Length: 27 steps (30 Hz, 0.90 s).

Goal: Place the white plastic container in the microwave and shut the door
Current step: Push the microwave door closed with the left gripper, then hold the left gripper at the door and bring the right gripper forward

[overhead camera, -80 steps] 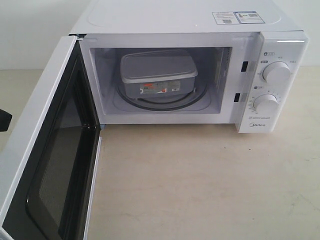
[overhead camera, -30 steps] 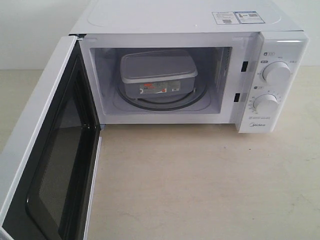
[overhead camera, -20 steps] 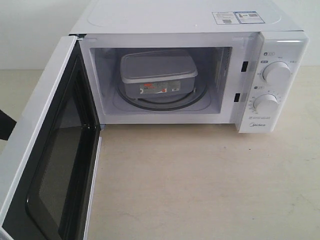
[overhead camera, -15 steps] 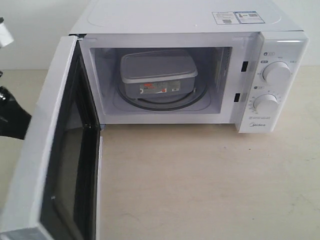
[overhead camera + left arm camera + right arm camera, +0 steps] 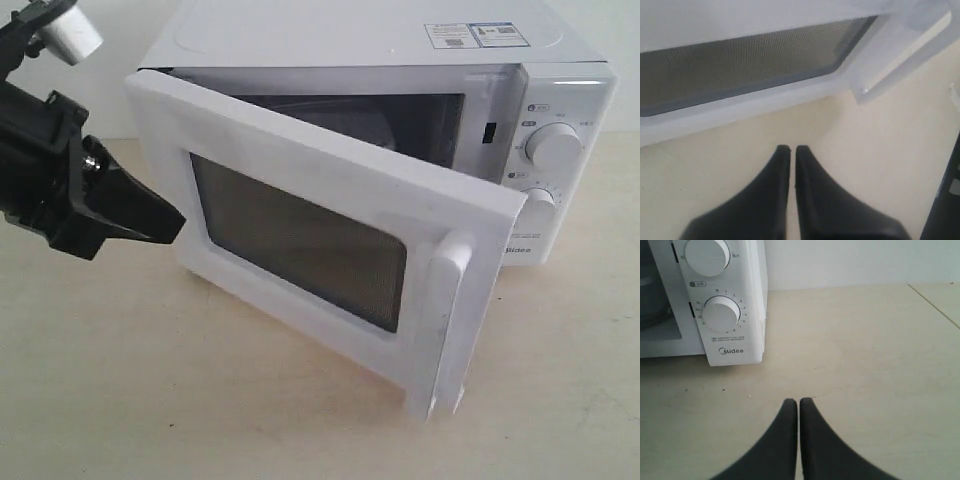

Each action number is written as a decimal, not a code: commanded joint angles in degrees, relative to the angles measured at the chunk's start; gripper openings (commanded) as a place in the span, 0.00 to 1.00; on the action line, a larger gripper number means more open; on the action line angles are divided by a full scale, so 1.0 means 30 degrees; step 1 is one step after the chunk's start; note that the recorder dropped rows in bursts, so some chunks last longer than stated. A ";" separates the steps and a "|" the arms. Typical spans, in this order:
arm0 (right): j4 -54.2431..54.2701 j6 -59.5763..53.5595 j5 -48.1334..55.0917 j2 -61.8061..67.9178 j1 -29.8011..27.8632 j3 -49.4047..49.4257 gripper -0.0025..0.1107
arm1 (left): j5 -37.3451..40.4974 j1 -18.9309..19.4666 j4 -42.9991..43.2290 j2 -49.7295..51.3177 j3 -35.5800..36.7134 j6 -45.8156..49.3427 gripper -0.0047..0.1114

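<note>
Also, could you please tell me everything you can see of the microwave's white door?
The white, plastic-looking microwave door has a dark, fine-meshed rectangular window and a vertical white bar handle near its free edge. It hangs upright from the left side of the white boxy microwave, about half open, with its outer face towards the exterior camera, hiding most of the cavity. The shut black left gripper sits close to that face near the hinge side; contact is unclear.

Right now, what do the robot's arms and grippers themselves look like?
The left gripper and the right gripper both have matte black fingers, broad at the base, curving to narrow tips. The left arm is black and angular, with a silvery fitting and a white cylindrical part. The right arm is mostly out of view.
</note>
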 commanded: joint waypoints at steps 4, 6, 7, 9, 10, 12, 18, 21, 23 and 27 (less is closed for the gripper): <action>-0.0097 -0.0130 -0.0149 -0.0079 -0.0062 -0.0008 0.02 | -0.0981 -0.0151 -0.0735 0.1236 -0.0136 0.1431 0.08; -0.0097 -0.0130 -0.0149 -0.0079 -0.0062 -0.0008 0.02 | -0.1527 -0.0151 -0.1418 0.1363 -0.0136 0.2562 0.08; -0.0097 -0.0130 -0.0149 -0.0079 -0.0062 -0.0008 0.02 | -0.1573 -0.0151 -0.1705 0.1363 -0.0136 0.2790 0.08; -0.0097 -0.0130 -0.0149 -0.0079 -0.0062 -0.0008 0.02 | -0.2206 -0.0151 -0.2747 0.1363 -0.0136 0.3399 0.08; -0.0097 -0.0130 -0.0149 -0.0079 -0.0062 -0.0008 0.02 | -0.2894 -0.0151 -0.3819 0.1363 -0.0136 0.4414 0.08; -0.0097 -0.0130 -0.0149 -0.0079 -0.0062 -0.0008 0.02 | -0.3819 -0.0151 -0.5283 0.1363 -0.0136 0.6328 0.08; -0.0097 -0.0130 -0.0149 -0.0079 -0.0062 -0.0008 0.02 | -0.3757 -0.0151 -0.5812 0.1363 -0.0210 0.6682 0.08; -0.0097 -0.0130 -0.0187 -0.0079 -0.0062 -0.0008 0.02 | -0.3840 -0.0151 -0.5516 0.1363 -0.0210 0.6928 0.08; -0.0097 -0.0130 -0.0187 -0.0079 -0.0062 -0.0008 0.02 | -0.3798 -0.0151 -0.5516 0.1363 -0.0210 0.6929 0.08; -0.0237 -0.0242 -0.0191 -0.0079 -0.0062 -0.0008 0.02 | -0.3301 -0.0151 -0.5712 0.1363 -0.0210 0.6929 0.08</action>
